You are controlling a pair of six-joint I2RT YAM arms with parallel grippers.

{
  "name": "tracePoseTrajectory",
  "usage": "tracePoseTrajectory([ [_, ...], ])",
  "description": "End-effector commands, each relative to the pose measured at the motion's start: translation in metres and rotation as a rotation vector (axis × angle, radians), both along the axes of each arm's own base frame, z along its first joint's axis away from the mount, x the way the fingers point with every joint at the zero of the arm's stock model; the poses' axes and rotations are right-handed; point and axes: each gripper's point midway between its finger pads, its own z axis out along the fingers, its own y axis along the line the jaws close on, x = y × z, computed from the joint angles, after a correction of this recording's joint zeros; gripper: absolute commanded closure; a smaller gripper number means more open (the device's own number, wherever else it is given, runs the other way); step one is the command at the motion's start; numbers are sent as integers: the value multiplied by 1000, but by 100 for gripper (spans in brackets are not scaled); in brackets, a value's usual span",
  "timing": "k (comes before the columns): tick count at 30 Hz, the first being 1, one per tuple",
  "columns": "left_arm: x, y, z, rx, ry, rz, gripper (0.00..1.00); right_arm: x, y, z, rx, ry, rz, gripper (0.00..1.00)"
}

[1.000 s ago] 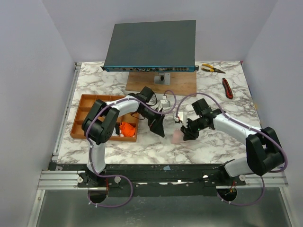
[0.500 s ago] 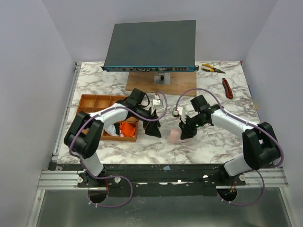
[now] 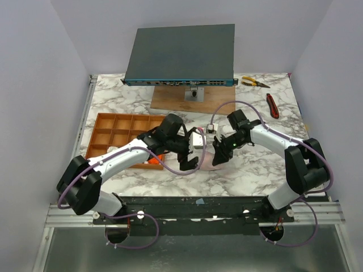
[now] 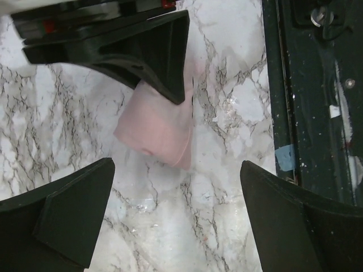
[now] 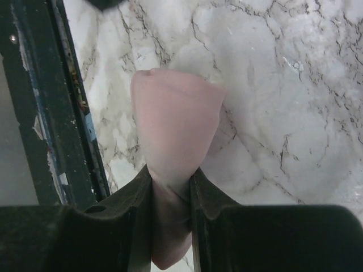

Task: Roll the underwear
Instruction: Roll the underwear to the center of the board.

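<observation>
Lower centre of the overhead view, over the marble table [image 3: 255, 175], near its dark front rail [image 5: 34, 113]:

Item 1. Pale pink underwear [image 5: 176, 119], one piece, loosely rolled into a soft cone. It is held just above the bare tabletop, wide end towards the top of the right wrist view and narrow end towards the bottom.

Item 2. Right gripper [image 5: 170, 187]. Jaws are drawn close together and pinch the narrow end of the pale pink underwear between both fingers [image 5: 133, 209]. The cloth bulges out beyond the fingertips, and a short tail of it shows behind them.

Item 3. Left gripper [image 4: 176, 170]. Jaws are spread as wide as they go and hold nothing. It is poised over the pale pink underwear, with one finger at the lower left and one at the lower right of the left wrist view, both apart from the cloth. One dark finger of the right gripper lies across the top of that view, over the garment's upper edge.

Item 4. Compartment tray [image 3: 102, 120], orange-brown and rigid, left of centre in the overhead view. Its lower left corner is hidden behind the left arm.

Item 5. Dark flat rack unit [image 3: 181, 51], upper centre, standing over a wooden board [image 3: 170, 101].

Item 6. Yellow-handled pliers [image 3: 253, 83], upper right, with a red-and-black tool [image 3: 272, 105] just below them, well apart from both grippers
</observation>
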Motion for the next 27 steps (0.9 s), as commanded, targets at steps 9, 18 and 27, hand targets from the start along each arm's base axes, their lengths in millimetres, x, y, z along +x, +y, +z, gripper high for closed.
tracePoseTrajectory([
  [9,-2,-38,-12,196,-315,-105,2,-17,16,26,104,189,0,99],
  [18,0,-45,-32,229,-333,-82,6,-21,16,36,152,224,-6,99],
  [27,0,-57,-34,228,-308,-109,10,-21,14,35,147,205,-4,99],
])
